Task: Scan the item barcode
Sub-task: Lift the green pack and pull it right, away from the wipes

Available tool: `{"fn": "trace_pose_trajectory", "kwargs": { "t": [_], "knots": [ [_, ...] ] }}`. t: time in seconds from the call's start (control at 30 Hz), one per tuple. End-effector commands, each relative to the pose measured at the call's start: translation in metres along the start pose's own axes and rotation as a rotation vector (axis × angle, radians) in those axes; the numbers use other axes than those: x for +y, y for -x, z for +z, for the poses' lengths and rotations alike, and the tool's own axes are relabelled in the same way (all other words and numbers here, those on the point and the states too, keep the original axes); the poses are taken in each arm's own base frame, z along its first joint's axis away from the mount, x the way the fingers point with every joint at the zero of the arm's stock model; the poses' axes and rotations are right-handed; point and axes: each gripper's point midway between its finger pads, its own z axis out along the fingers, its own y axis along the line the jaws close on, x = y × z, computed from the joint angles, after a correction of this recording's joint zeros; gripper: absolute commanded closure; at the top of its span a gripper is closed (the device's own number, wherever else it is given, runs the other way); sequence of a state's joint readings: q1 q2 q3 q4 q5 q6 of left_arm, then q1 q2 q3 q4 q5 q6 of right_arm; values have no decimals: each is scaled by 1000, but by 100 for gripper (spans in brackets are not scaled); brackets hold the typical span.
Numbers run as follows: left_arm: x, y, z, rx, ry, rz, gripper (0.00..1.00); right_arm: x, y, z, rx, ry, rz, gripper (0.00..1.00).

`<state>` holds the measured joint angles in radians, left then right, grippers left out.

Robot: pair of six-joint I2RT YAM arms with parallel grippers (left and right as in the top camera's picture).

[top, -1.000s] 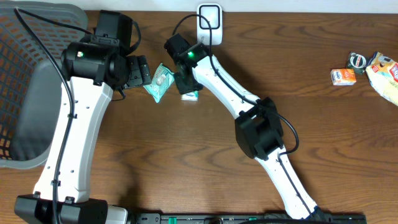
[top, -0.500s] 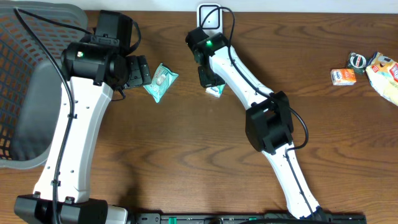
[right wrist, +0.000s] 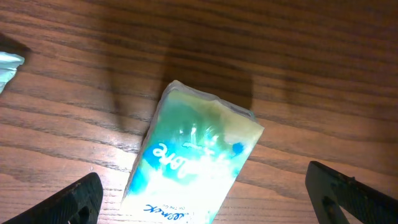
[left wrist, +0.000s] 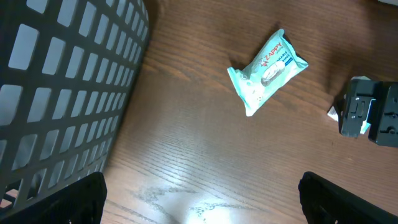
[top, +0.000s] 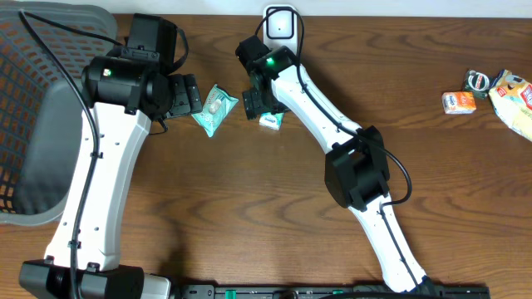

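A small blue-and-white pack (right wrist: 193, 158) lies flat on the wooden table, and my right gripper (right wrist: 214, 200) stands open right above it, one finger on each side, not touching it. From overhead the pack (top: 270, 121) shows just below the right gripper (top: 261, 105), in front of the white scanner (top: 281, 26) at the table's back edge. A teal wipes pack (top: 214, 108) lies to the left, also in the left wrist view (left wrist: 268, 70). My left gripper (left wrist: 205, 202) hangs open over bare wood, left of the wipes (top: 184, 94).
A dark mesh basket (top: 41, 108) fills the left end of the table, its wall (left wrist: 62, 93) close to my left gripper. An orange packet (top: 459, 102) and other snack packs (top: 514, 98) lie at the far right.
My right gripper has opened and let go of the small pack, which now lies on the table. The right arm swung right toward the scanner, then back a little left. The left arm stayed still.
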<state>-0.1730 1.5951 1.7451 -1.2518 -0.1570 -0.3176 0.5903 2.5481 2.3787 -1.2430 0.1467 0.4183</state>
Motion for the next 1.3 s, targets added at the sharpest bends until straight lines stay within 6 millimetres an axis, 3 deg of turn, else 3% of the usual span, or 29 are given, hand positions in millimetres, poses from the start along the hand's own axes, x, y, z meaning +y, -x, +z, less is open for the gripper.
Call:
{"fn": "trace_pose_trajectory", "kwargs": {
  "t": [0.0,0.27,0.47,0.77,0.93,1.27],
  "knots": [
    [3,0,0,-2,13,-10,2,0,4,-17,-24,23,33,1],
    [3,0,0,-2,13,-10,2,13,10,-19,-52,71,34,22],
    [3,0,0,-2,13,-10,2,-1,17,-21,-113,-55,44,21],
    [3,0,0,-2,13,-10,2,29,16,-26,-168,-40,15,27],
    [3,0,0,-2,13,-10,2,18,17,-26,-222,-178,34,30],
    [3,0,0,-2,13,-10,2,20,8,7,-176,-203,32,37]
  ]
}}
